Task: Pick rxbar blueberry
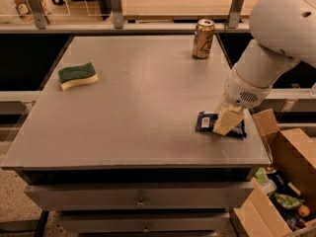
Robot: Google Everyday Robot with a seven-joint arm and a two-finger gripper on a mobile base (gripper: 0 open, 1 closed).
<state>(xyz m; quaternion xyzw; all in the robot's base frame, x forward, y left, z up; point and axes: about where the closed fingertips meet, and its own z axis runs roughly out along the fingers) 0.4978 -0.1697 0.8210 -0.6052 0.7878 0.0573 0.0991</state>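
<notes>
The rxbar blueberry (206,122), a flat dark navy bar with a small white label patch, lies on the grey table (138,98) near its front right corner. My gripper (227,122) hangs from the white arm directly over the bar's middle, its cream-coloured fingers (228,120) pointing down and covering part of the wrapper. The bar's left end and right end show on either side of the fingers. The bar rests flat on the table.
A gold drink can (203,38) stands at the back right of the table. A green-and-yellow sponge (77,76) lies at the left. An open cardboard box (281,181) with assorted items sits on the floor to the right. Drawers run below the table's front edge.
</notes>
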